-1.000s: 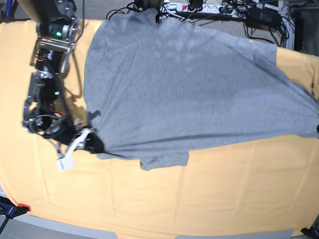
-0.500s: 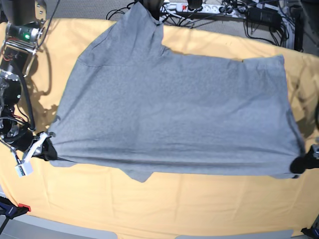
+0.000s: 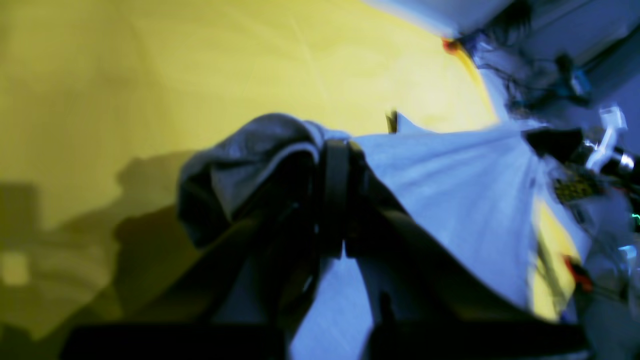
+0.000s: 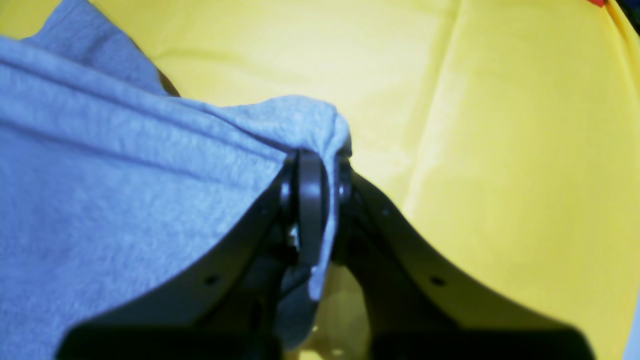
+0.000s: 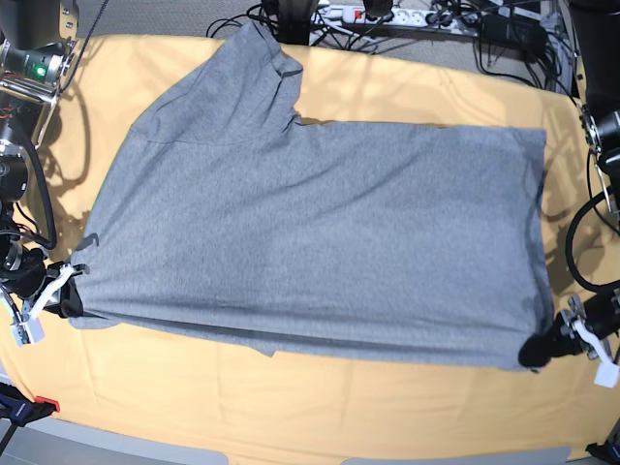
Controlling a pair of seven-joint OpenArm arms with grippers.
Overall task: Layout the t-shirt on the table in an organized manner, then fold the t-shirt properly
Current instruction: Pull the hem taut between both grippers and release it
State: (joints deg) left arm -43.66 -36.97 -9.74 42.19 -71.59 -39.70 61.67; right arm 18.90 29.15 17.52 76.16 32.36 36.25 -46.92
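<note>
The heather-grey t-shirt (image 5: 310, 223) is stretched wide across the table (image 5: 320, 412), plain side up, its near edge pulled taut between both arms. My right gripper (image 5: 70, 303), at the left of the base view, is shut on the shirt's near left corner (image 4: 305, 125). Its jaws pinch the cloth tightly in the right wrist view, where the right gripper (image 4: 320, 195) fills the lower middle. My left gripper (image 5: 535, 351) is shut on the near right corner, and the left gripper (image 3: 336, 200) shows bunched fabric (image 3: 240, 160) draped over its fingers. One sleeve (image 5: 257, 53) reaches toward the far edge.
A power strip and tangled cables (image 5: 407, 19) lie beyond the table's far edge. Clamps (image 5: 24, 405) hold the yellow cloth at the near corners. The arms' bodies stand at the far left (image 5: 24, 116) and far right (image 5: 601, 136) of the table.
My right arm has pulled outward, and my left arm has moved inward and toward the near edge. The shirt has gone from a slanted, hanging sheet to a wide flat spread, and its hem edge now stands straight at the right.
</note>
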